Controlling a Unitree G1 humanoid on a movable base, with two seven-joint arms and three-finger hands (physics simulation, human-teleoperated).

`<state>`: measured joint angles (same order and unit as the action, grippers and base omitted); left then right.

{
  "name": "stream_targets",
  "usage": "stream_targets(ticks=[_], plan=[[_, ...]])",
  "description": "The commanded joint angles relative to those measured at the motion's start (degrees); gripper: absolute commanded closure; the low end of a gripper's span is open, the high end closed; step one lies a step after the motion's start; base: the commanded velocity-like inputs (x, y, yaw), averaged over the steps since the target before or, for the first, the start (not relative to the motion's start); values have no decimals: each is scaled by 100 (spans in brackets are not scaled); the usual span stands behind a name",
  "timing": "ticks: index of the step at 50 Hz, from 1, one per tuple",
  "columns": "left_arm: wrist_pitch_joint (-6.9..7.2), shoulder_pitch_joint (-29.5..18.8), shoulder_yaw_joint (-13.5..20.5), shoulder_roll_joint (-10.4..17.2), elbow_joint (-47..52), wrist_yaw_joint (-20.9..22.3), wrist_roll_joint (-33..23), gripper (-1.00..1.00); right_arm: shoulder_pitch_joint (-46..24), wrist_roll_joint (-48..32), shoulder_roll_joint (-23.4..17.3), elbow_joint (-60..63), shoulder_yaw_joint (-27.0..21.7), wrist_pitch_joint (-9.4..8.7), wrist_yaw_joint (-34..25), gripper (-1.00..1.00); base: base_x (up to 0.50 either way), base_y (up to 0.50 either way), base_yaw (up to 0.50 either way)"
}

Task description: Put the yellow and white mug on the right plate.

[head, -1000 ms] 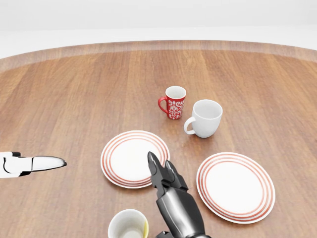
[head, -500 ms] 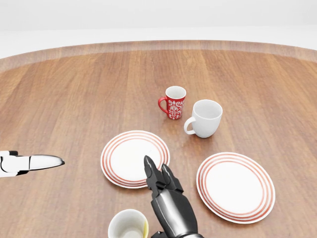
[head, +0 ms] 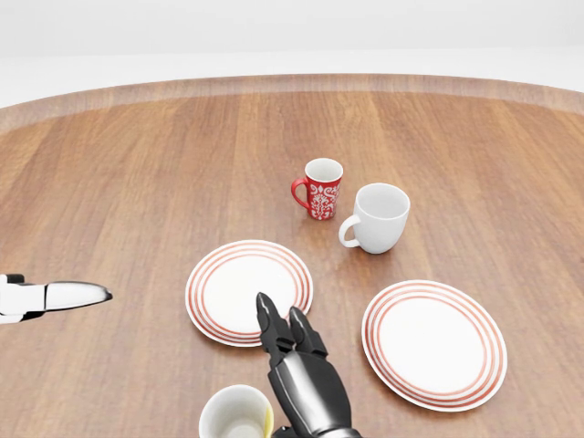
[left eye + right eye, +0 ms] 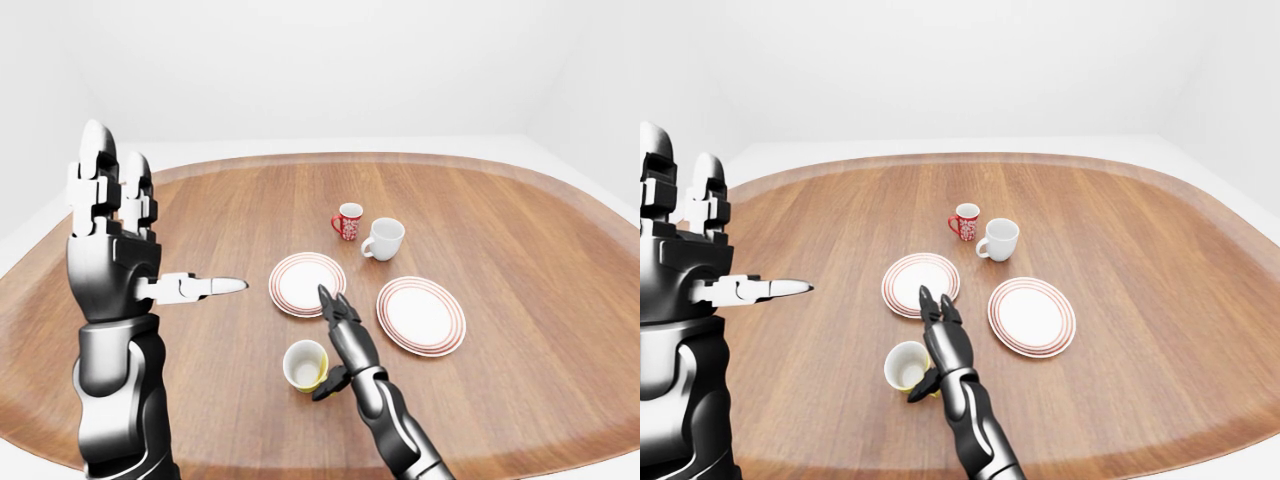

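The yellow and white mug (image 4: 305, 365) stands upright on the wooden table, below the left plate (image 4: 307, 283); its white inside shows in the head view (image 3: 236, 416). The right plate (image 4: 421, 315), white with red rings, lies empty to the mug's right. My right hand (image 4: 338, 330) is open, fingers stretched upward, right beside the mug's right side with its thumb low near the mug; whether it touches is unclear. My left hand (image 4: 120, 235) is raised open at the left, far from the mug, thumb pointing right.
A red patterned mug (image 4: 348, 221) and a plain white mug (image 4: 382, 238) stand above the two plates. The oval wooden table (image 4: 520, 250) has a raised rim all round.
My right hand has slid left and down in the head view, closer to the yellow and white mug. The left thumb drifted slightly left and up. Mugs and plates have not moved.
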<state>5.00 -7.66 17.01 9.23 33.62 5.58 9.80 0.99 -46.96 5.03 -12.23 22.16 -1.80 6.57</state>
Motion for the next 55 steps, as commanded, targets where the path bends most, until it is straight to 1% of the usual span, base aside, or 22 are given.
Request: stream_targets(ticks=[1, 11, 16, 20, 25, 33, 38, 55], plan=[[0, -18, 20, 24, -13, -8, 32, -100, -184, -124, 107, -451, -52, 121, 134, -100, 0, 0, 0], [0, -26, 58, 41, 157, -30, 85, -100, -461, -244, 213, -1168, -174, 384, 381, -100, 0, 0, 0], [0, -38, 56, 39, 101, -27, 79, -100, -527, -313, 265, -1356, -197, 436, 443, -100, 0, 0, 0], [0, -25, 51, 35, 86, -26, 77, -100, -587, -380, 306, -1618, -198, 544, 572, -100, 0, 0, 0], [0, -34, 57, 42, 116, -32, 90, -100, -572, -449, 345, -1743, -178, 606, 646, -100, 0, 0, 0], [0, -44, 57, 47, 90, -29, 95, -100, -478, -513, 367, -1706, -124, 607, 645, -100, 0, 0, 0], [0, -38, 59, 46, 80, -32, 100, -100, -493, -554, 391, -1886, -93, 680, 757, -100, 0, 0, 0], [0, -46, 58, 48, 74, -33, 100, -100, -590, -660, 441, -2350, -115, 680, 991, -100, 0, 0, 0]])
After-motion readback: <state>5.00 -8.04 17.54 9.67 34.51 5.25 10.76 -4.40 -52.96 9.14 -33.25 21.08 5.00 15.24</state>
